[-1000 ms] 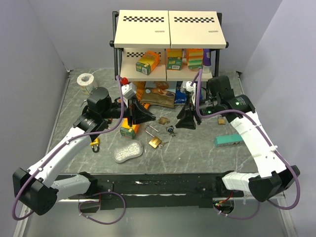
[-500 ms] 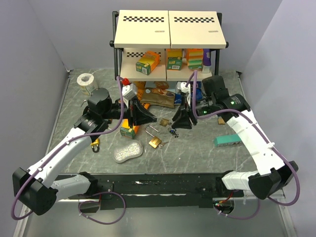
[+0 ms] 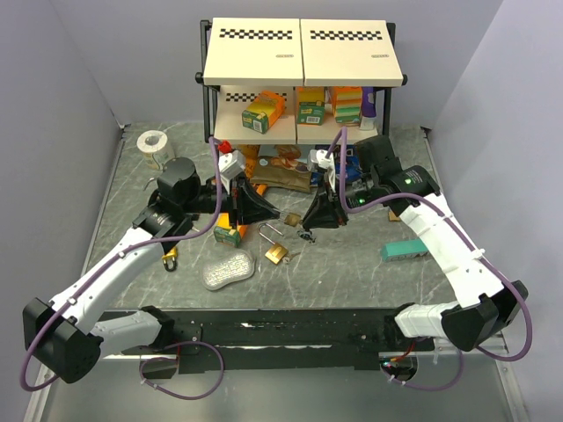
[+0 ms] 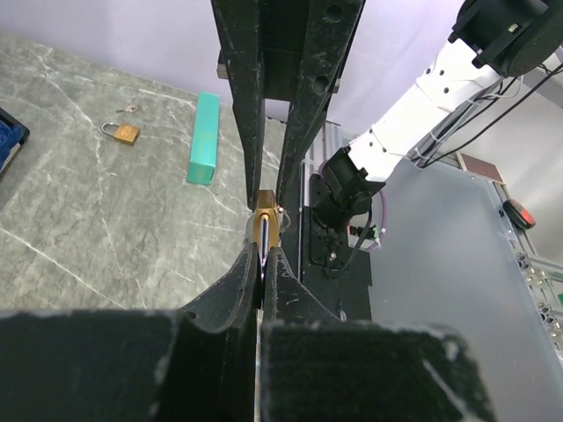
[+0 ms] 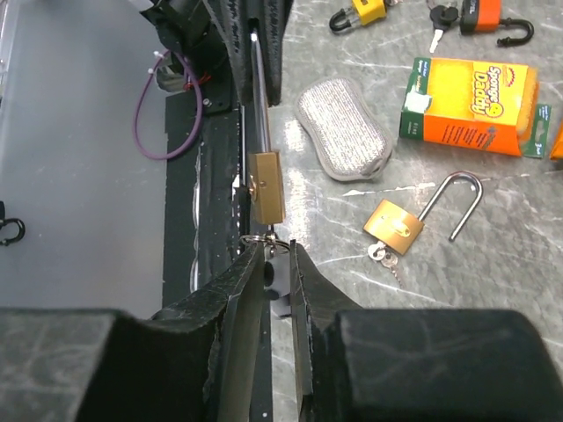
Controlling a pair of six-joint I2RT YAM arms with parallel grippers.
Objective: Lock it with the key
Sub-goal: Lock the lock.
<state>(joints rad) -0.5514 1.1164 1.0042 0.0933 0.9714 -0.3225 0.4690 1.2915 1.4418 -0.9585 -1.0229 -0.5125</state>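
1. Hanging in the air between the 2 grippers, the brass padlock (image 5: 266,186) is being held above the table (image 3: 352,281), near its middle and in front of the shelf rack (image 3: 299,53).
2. The left gripper (image 4: 262,265) is clamping the padlock's steel shackle (image 5: 259,105), its jaws pressing together on the rod while the brass body is sticking out past the fingertips.
3. The right gripper (image 5: 269,251) is facing the left one from the opposite side. Its fingertips are sitting right at the end of the body away from the shackle, where a small key ring (image 5: 261,239) is showing.
4. The right jaws are standing close together with only a narrow gap. The key itself is lying hidden between them, so I cannot tell whether they are pinching it.
5. A 2nd brass padlock (image 5: 393,227) is lying flat on the table nearby, its shackle swung open and a few keys resting at its base.
6. An orange sponge box (image 5: 475,92) and a grey scrub pad (image 5: 343,119) are lying beside that 2nd lock, apart from each other.
7. A teal box (image 4: 204,136) is lying on the right side of the table, with a small closed padlock (image 4: 126,133) near it.
8. A roll of tape (image 3: 152,141) is sitting at the far left corner, right beside the left arm in the top view.
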